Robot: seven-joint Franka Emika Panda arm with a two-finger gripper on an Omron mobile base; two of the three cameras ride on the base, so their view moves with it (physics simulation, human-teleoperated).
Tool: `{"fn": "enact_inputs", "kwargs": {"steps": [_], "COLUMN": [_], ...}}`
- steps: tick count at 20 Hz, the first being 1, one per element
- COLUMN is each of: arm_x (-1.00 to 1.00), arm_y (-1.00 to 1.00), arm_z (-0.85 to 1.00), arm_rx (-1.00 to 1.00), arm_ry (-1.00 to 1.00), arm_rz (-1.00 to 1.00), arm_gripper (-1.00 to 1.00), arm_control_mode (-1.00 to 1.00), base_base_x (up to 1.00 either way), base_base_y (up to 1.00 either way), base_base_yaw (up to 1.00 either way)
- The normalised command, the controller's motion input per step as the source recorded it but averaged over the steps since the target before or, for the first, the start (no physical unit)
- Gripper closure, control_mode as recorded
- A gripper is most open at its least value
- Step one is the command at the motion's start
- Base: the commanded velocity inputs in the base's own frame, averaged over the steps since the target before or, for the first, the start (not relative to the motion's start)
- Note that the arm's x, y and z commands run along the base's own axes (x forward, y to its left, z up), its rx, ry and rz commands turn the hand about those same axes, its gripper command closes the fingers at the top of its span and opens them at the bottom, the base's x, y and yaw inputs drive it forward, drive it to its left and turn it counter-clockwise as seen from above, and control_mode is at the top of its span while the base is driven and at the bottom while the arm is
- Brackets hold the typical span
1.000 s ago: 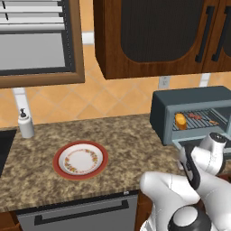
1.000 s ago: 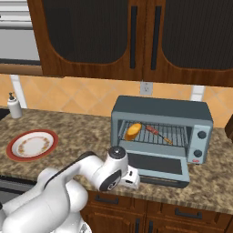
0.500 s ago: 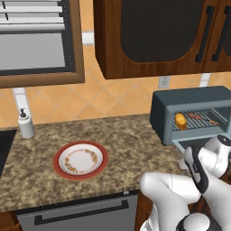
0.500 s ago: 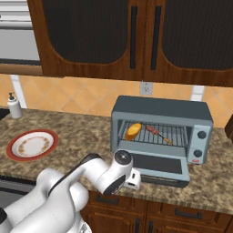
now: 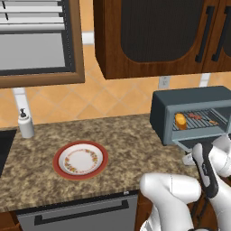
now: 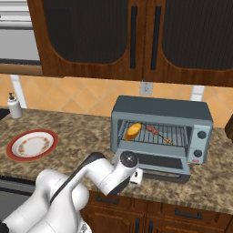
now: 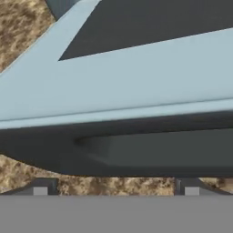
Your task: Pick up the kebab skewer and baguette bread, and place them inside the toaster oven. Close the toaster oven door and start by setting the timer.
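Your concern now is the toaster oven door (image 6: 157,164): it lies dropped open and flat, jutting from the toaster oven (image 6: 161,129) toward the worktop's (image 6: 86,132) front edge near its right end. Judge it as a stiff, hinged panel, light but smooth, so it will swing rather than flex. Take it at the dark bar handle (image 7: 136,150) along its free edge, or push up from under that edge; the glass offers no purchase. Inside on the rack rest the baguette bread (image 6: 133,131) at the left and the kebab skewer (image 6: 157,132) beside it. Your tool (image 7: 116,187) faces the handle, spread wide and holding nothing. The plate (image 5: 80,159) sits well apart, toward the worktop's left.
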Motion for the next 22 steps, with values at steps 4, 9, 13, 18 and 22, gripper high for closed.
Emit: {"fn": "enact_inputs", "kwargs": {"steps": [4,9,13,18,22], "arm_x": [0.58,0.72,0.72,0.70,0.53], "arm_y": [0.02,0.00,0.00,-0.02,-0.18], "arm_z": [0.24,0.40,0.53,0.70,0.35], "arm_rx": [-0.04,-0.06,-0.08,-0.09,-0.11], "arm_ry": [-0.37,-0.34,-0.24,-0.09,-0.03], "arm_rz": [-0.15,-0.16,-0.14,-0.10,-0.04], "arm_gripper": [-1.00,-1.00,-1.00,-1.00,-1.00], "arm_control_mode": [-1.00,-1.00,-1.00,-1.00,-1.00], "base_base_x": [0.00,0.00,0.00,0.00,0.00], "base_base_y": [0.00,0.00,0.00,0.00,0.00], "base_base_yaw": [0.00,0.00,0.00,0.00,0.00]}}
